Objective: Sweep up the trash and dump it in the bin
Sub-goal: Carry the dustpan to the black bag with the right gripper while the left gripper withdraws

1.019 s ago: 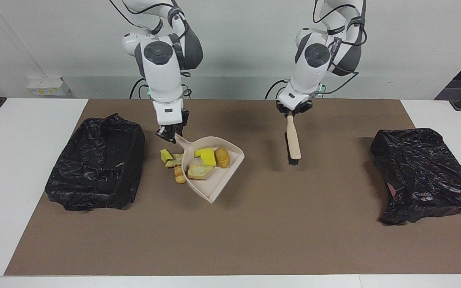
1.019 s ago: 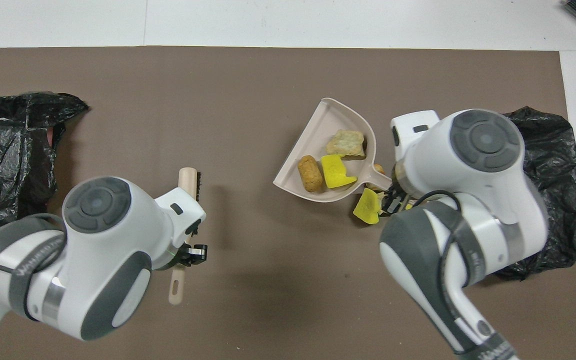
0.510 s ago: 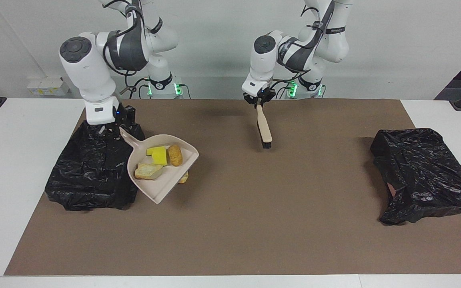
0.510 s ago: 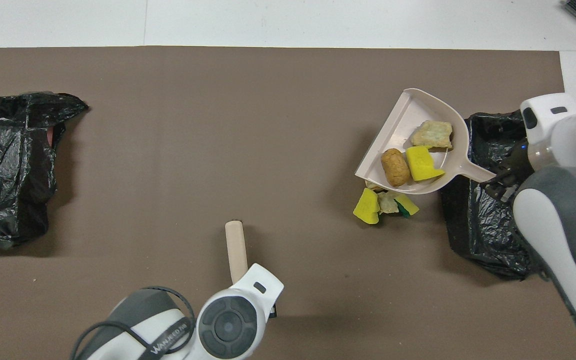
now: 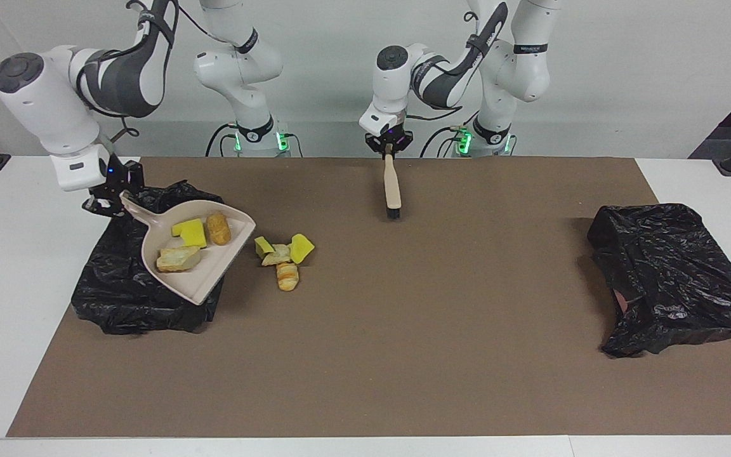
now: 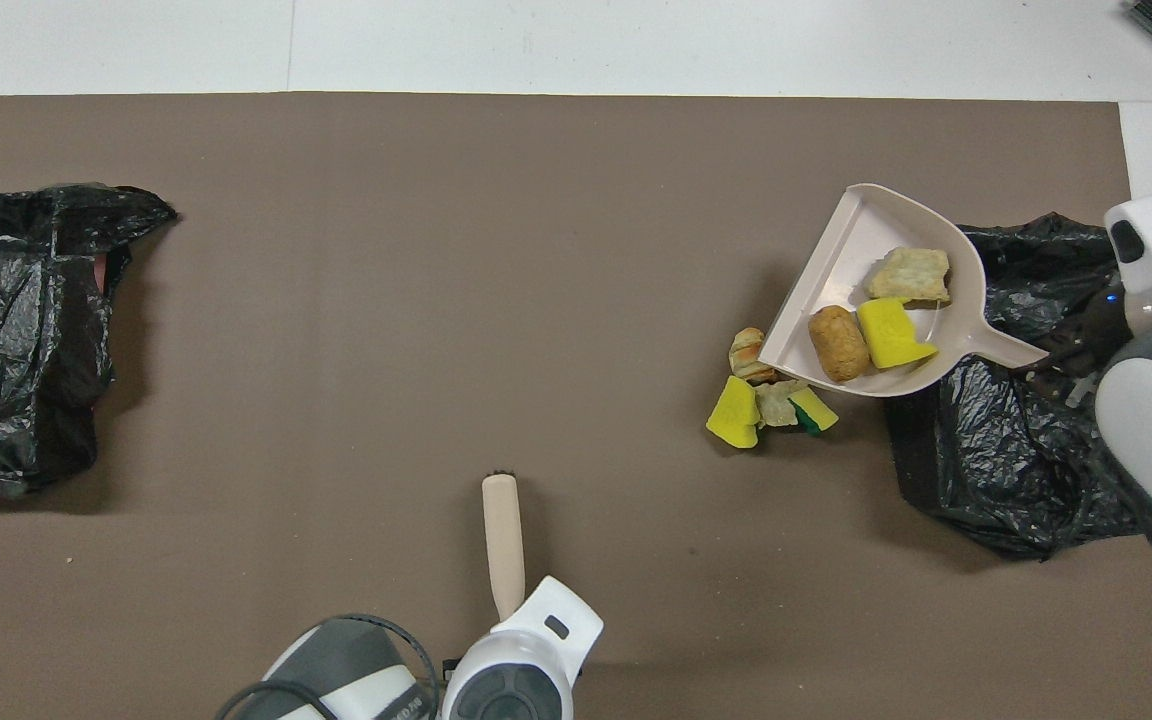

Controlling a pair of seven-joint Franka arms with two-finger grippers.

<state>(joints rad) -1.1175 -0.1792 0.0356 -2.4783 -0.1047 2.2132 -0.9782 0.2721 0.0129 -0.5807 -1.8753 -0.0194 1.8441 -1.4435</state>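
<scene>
My right gripper (image 5: 106, 202) is shut on the handle of the beige dustpan (image 5: 204, 279), which hangs over the black-lined bin (image 5: 118, 298) at the right arm's end of the table. Three scraps of trash (image 5: 189, 232) lie in the pan (image 6: 851, 240): a yellow sponge bit, a brown lump and a bread piece. Several more scraps (image 5: 280, 255) sit in a small pile (image 6: 766, 395) on the brown mat beside the bin (image 6: 996, 460). The left gripper (image 5: 389, 146) is shut on the handle of the wooden brush (image 5: 393, 187), which hangs bristles-down over the middle of the mat's edge nearest the robots.
A second black bag-lined bin (image 5: 670, 279) sits at the left arm's end of the table (image 6: 16, 330). The brown mat (image 5: 403, 349) covers most of the white table.
The right arm has carried the dustpan from beside the scrap pile to over the bin, leaving several scraps on the mat. The left arm has drawn the brush back toward the robots.
</scene>
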